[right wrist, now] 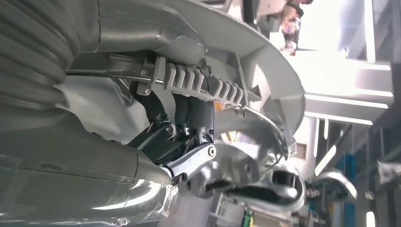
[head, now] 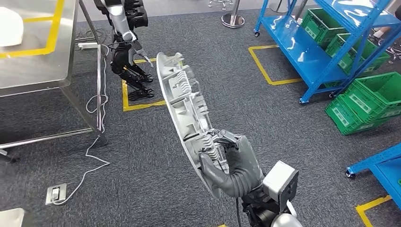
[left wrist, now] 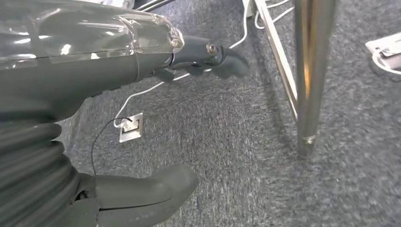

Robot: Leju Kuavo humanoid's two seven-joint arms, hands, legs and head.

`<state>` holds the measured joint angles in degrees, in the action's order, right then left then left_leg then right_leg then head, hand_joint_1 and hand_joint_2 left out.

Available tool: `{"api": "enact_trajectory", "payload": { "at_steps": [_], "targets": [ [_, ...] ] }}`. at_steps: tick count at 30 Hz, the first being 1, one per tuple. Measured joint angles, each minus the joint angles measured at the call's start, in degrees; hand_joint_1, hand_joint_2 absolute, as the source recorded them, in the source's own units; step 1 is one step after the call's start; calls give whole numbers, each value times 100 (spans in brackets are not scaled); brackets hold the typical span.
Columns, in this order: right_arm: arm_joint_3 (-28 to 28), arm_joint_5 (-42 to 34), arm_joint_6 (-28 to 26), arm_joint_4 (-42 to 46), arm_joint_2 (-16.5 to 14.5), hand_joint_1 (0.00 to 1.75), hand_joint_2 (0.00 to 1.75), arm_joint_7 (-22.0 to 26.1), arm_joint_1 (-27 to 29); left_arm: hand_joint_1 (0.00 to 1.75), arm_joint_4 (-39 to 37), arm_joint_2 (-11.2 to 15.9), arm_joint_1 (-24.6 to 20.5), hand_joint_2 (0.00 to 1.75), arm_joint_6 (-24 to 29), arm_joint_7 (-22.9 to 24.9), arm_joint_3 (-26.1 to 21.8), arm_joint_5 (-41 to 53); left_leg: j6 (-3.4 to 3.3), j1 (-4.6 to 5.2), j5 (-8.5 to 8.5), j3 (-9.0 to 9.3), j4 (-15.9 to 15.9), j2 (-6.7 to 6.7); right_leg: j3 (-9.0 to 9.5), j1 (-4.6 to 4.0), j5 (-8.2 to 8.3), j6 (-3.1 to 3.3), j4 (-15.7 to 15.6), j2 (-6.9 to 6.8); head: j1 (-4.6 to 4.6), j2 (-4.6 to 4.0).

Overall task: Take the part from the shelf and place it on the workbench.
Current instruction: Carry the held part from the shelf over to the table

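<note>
Grey plastic, long and curved with ribbed fins inside, the part (head: pixel 187 111) is standing tilted above the carpet (head: pixel 283 123), its lower end sitting gripped in the right hand (head: pixel 234 163). The left hand (left wrist: pixel 142 118) is hanging with fingers spread, holding nothing.

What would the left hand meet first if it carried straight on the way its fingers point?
Probably just the grey carpet. The left hand hangs with fingers aimed floorward and nothing between them; a white cable and a metal table leg lie near that line, though depth is unclear.
</note>
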<state>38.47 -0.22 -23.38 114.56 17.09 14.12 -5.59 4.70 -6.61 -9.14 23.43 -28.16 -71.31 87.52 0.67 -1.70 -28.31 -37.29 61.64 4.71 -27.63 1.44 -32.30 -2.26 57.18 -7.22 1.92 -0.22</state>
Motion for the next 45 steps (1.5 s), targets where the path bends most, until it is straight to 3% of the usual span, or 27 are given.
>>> {"api": "enact_trajectory", "payload": {
  "at_steps": [2,4,6,7,8,11,13,15,17,19,21,22,24,26,27,28,30,31,32,34,36,37,39,41,42,43,45],
  "targets": [
    [-1,-20,17,13,4,175,175,1,10,0,1,5,-12,175,1,5,0,13,-79,21,20,-3,-12,-158,-77,30,-227,-6,232,219,56,0],
    [-8,-84,55,32,9,175,175,16,17,0,1,7,-27,175,2,44,-1,50,-128,71,44,-10,-21,-328,-366,11,-644,47,933,551,144,1],
    [-33,-195,127,39,22,175,175,51,12,0,0,2,-39,175,2,114,-1,108,-156,139,62,-16,-22,-519,-698,-54,-879,133,1625,674,205,1],
    [-51,-244,161,39,33,175,175,72,3,0,0,-1,-43,175,2,146,-1,132,-169,171,71,-14,-22,-618,-763,-99,-829,190,1711,701,221,1],
    [-74,-278,184,40,44,175,175,88,-10,0,0,-4,-48,175,2,169,-2,148,-184,195,82,-9,-23,-716,-724,-150,-659,256,1559,732,228,1],
    [-160,-390,243,54,74,175,175,150,-59,0,1,-47,-77,175,1,188,-4,172,-211,196,143,-7,-52,-973,-297,-295,-31,480,461,1064,200,1],
    [-249,-594,334,97,104,175,175,261,-70,0,-2,-87,-101,175,-1,188,-5,187,-158,124,220,-53,-97,-1125,-181,-349,95,540,127,1224,195,1],
    [-373,-795,425,182,141,175,175,352,-70,0,-11,-104,-101,175,-2,188,-5,201,-113,87,304,-74,-178,-1221,-117,-371,212,582,-74,1114,261,1],
    [-488,-909,492,276,169,175,175,389,-57,0,-17,-104,-93,175,1,187,-5,211,-106,129,225,-124,-125,-903,30,-348,362,627,-407,938,285,1],
    [-571,-966,547,341,177,175,175,410,-25,0,-17,-90,-99,175,3,185,-5,217,-45,124,-102,-342,342,-524,107,-309,446,591,-592,749,241,0],
    [-621,-989,586,376,180,175,175,419,22,0,-18,-70,-88,175,4,181,-5,220,84,40,-380,-581,927,-480,102,-251,437,515,-589,562,180,0],
    [-638,-994,598,386,181,175,175,419,44,0,-18,-60,-70,175,4,178,-7,220,161,-8,-392,-597,1030,-471,97,-209,413,463,-561,474,154,0],
    [-674,-997,604,396,182,175,175,420,74,0,-18,-42,-37,175,4,176,-11,220,339,-108,-160,-313,640,-345,75,-107,331,319,-437,326,112,0],
    [-711,-998,609,401,186,175,175,422,80,0,-20,-50,-32,175,4,174,-15,222,464,-156,-25,-13,146,-26,6,-37,177,143,-189,225,52,0],
    [-729,-999,619,414,189,175,175,427,85,0,-20,-53,-34,175,6,172,-16,223,426,-156,-35,47,49,96,-29,-24,99,76,-71,190,38,0],
    [-741,-1003,639,432,189,175,175,438,93,0,-19,-53,-34,175,8,169,-17,225,338,-132,-95,24,80,159,-46,-27,44,35,5,161,51,0],
    [-758,-1036,702,471,189,175,175,473,107,0,-16,-34,-40,175,14,163,-17,228,138,-104,-113,-3,118,69,-32,-7,-3,9,44,104,109,0],
    [-761,-1061,737,480,188,175,175,492,111,0,-16,-23,-46,175,15,161,-16,230,90,-91,-108,-13,120,6,-27,16,-56,6,73,158,146,0],
    [-764,-1085,764,490,187,175,175,508,116,0,-16,-15,-55,175,17,158,-16,232,60,-79,-96,-19,116,-73,-57,36,-171,14,188,269,170,1],
    [-767,-1110,801,513,187,175,175,527,137,0,-16,-3,-67,175,23,151,-17,232,7,-38,-71,-25,109,-235,-273,31,-566,68,773,561,254,1],
    [-766,-1116,814,527,186,175,175,534,157,0,-19,-5,-71,175,25,145,-17,233,-31,19,-50,-37,108,-418,-616,-38,-891,154,1540,674,320,0],
    [-767,-1121,817,527,186,175,175,544,161,0,-21,-8,-68,175,23,147,-17,233,-47,45,-40,-43,108,-519,-728,-86,-909,206,1733,694,338,0],
    [-785,-1144,825,533,187,175,175,589,163,0,-24,-13,-63,175,22,151,-17,233,-85,75,-16,-46,106,-730,-677,-201,-602,340,1461,765,342,0],
    [-830,-1171,829,555,189,175,175,635,158,0,-25,-22,-61,175,21,155,-19,233,-111,65,20,-54,94,-923,-387,-307,-165,498,683,1028,330,1],
    [-855,-1179,831,568,190,175,175,647,153,0,-25,-29,-60,175,21,156,-20,233,-105,45,49,-63,77,-1008,-276,-337,-36,546,398,1153,329,1],
    [-876,-1181,833,579,192,175,175,651,149,0,-24,-33,-58,175,20,158,-21,233,-82,22,83,-74,52,-1092,-213,-355,25,580,237,1240,340,1],
    [-905,-1207,840,591,194,175,175,657,140,0,-27,-37,-43,175,14,161,-22,233,-14,-7,171,-83,-40,-1242,-162,-365,98,621,113,1177,374,0]
  ]
}}
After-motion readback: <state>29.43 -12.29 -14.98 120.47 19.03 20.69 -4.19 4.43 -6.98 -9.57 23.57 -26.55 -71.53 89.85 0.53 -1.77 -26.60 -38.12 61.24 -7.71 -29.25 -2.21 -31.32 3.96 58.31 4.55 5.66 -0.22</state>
